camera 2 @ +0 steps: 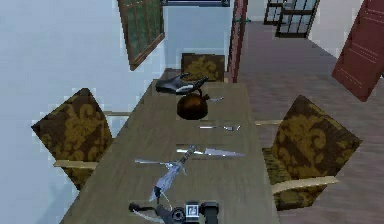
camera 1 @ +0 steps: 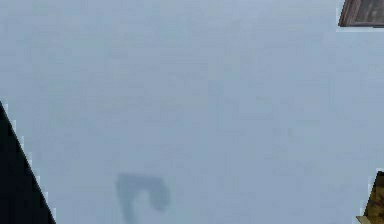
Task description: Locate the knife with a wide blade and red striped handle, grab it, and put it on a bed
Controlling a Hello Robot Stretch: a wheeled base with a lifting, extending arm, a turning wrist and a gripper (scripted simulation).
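Cutlery lies in thin silvery pieces along the table's middle, the long, pointed one a knife. At the near edge the gripper is cut off; its fingers' state and any load cannot be told.

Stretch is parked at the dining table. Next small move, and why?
Probably extend slightly farther: the end effector sits at the table's near edge, and the slim silvery utensils lie farther out. Which one to take is unclear.
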